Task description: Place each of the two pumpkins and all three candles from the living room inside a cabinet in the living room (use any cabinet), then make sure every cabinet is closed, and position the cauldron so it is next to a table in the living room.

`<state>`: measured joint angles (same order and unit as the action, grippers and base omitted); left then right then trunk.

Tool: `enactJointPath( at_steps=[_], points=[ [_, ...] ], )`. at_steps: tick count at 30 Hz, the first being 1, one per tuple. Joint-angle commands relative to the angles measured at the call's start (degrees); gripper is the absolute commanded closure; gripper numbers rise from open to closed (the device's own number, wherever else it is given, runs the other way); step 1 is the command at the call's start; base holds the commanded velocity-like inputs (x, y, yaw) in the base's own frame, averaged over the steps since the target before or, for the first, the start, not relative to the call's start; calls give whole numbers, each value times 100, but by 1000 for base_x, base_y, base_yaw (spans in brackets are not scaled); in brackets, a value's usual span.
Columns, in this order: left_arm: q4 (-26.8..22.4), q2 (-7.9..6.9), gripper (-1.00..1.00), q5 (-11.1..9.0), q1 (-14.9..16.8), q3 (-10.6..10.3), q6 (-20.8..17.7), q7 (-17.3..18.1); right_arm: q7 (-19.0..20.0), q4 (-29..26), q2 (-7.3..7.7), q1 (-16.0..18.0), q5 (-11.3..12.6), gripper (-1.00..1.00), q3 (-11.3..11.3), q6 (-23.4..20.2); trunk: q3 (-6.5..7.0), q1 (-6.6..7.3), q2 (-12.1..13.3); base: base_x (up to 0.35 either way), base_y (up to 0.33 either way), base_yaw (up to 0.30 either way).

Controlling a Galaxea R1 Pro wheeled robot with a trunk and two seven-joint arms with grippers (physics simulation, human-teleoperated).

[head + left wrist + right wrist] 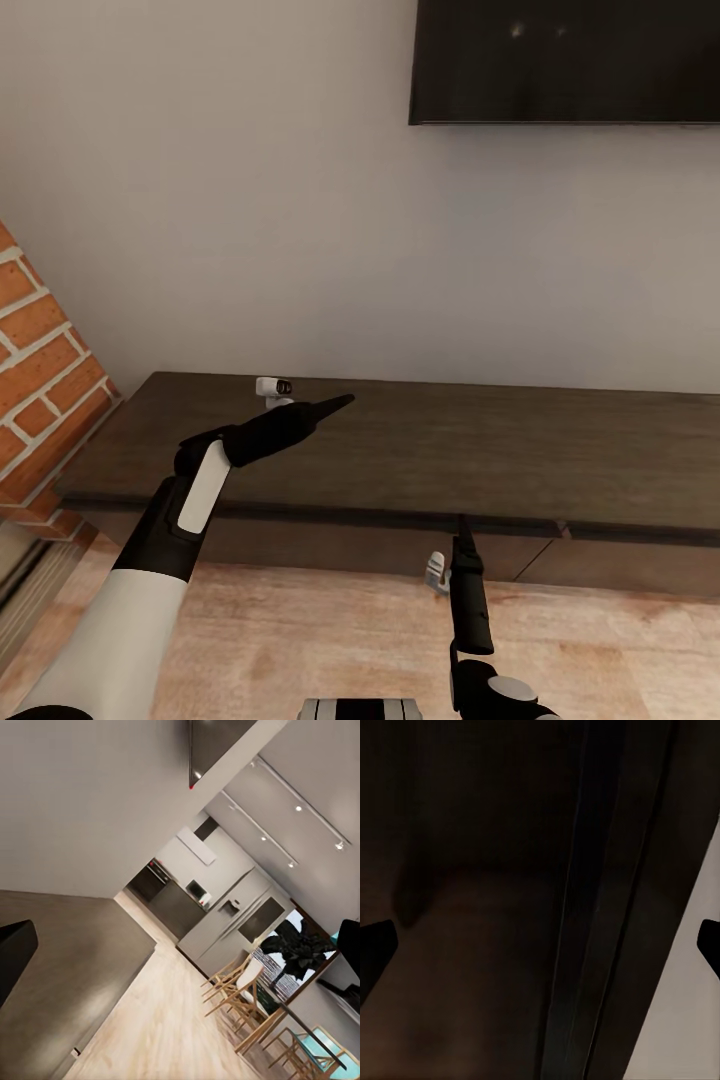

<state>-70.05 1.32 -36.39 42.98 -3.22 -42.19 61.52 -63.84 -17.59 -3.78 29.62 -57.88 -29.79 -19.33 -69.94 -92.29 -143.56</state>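
Dark brown wood-grain filled the lower half of the head view: the cabinet (420, 450) ran from the brick fireplace (40, 370) at nine o'clock across to three, under the TV (565, 60) at one o'clock. My left gripper (335, 403) hung above the cabinet top with its jaws wide open, holding nothing. My right gripper (462, 530) pointed at twelve o'clock, its tip at the cabinet's front edge, by a seam in the fronts; from here I could not tell its spread. I judged I was at the step of working a drawer front, opening or shutting it; the next move called for a careful contact at that seam.

From the left wrist, the cabinet top (75, 960) stretched toward the distant kitchen (195, 900), and I saw two dark fingertips (15, 952).

From the right wrist, the dark cabinet front (510, 900) loomed close, its seam (585, 900) running between widely parted fingertips (375, 945).
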Motion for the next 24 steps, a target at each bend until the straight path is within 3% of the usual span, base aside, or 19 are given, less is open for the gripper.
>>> enactJointPath(
  at_steps=[1,15,16,24],
  points=[
    [0,0,-100,0,0,-1,0,0,1,-1,0,0,7,-100,0,-2,0,0,0,0,0,0],
    [0,0,-100,0,0,-3,0,-8,-22,-23,-51,0,44,-100,9,-23,0,0,0,0,0,0],
    [0,0,-100,0,0,-4,0,-8,-19,-17,-72,0,46,100,12,-24,0,0,0,0,0,0],
    [0,0,-100,0,0,-4,0,-9,-11,-17,-130,0,57,100,33,-27,0,0,0,0,0,0]
  ],
)
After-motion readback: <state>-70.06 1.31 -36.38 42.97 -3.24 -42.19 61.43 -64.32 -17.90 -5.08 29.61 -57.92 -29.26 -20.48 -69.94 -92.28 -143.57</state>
